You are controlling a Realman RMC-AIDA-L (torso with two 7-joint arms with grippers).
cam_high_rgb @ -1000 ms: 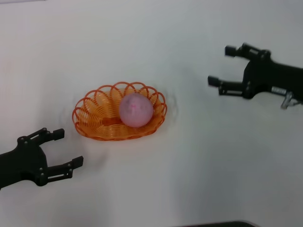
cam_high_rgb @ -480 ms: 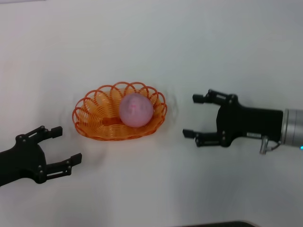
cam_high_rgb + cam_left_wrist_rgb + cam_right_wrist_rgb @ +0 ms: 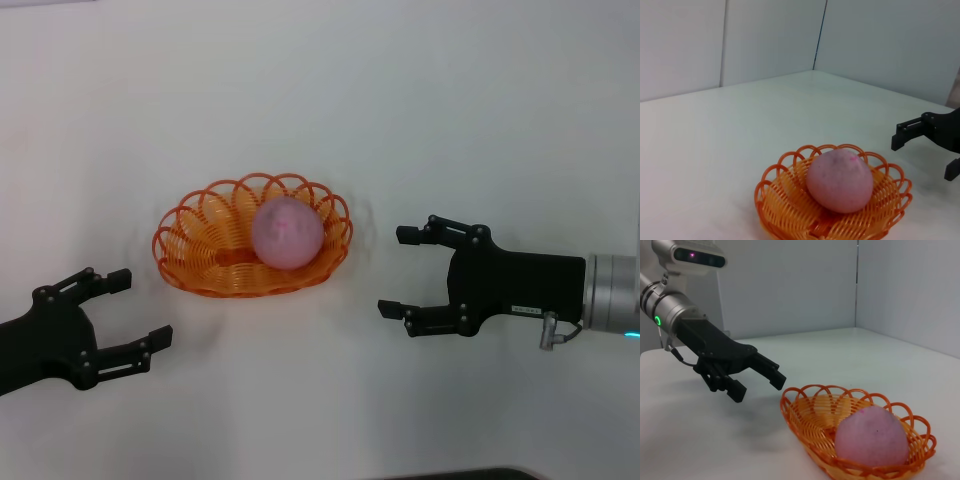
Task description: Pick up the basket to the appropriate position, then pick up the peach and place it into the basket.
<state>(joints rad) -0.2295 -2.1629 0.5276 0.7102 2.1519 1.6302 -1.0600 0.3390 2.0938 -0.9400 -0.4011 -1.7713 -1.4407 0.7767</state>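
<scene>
The orange wire basket (image 3: 205, 250) sits on the white table at centre left. The pink peach (image 3: 287, 232) lies inside it, toward its right end. My right gripper (image 3: 398, 272) is open and empty, just right of the basket, fingers pointing at it. My left gripper (image 3: 140, 308) is open and empty, below and left of the basket. The left wrist view shows the basket (image 3: 785, 200), the peach (image 3: 839, 180) and the right gripper (image 3: 925, 150) beyond. The right wrist view shows the basket (image 3: 810, 415), the peach (image 3: 871, 436) and the left gripper (image 3: 757, 378) behind.
The white table (image 3: 320, 110) stretches bare around the basket. A dark edge (image 3: 460, 473) shows at the bottom of the head view. Pale walls stand behind the table in both wrist views.
My right gripper has swung down and left from the far right to a spot just right of the basket, still open. The left gripper, the basket and the peach have barely moved.
</scene>
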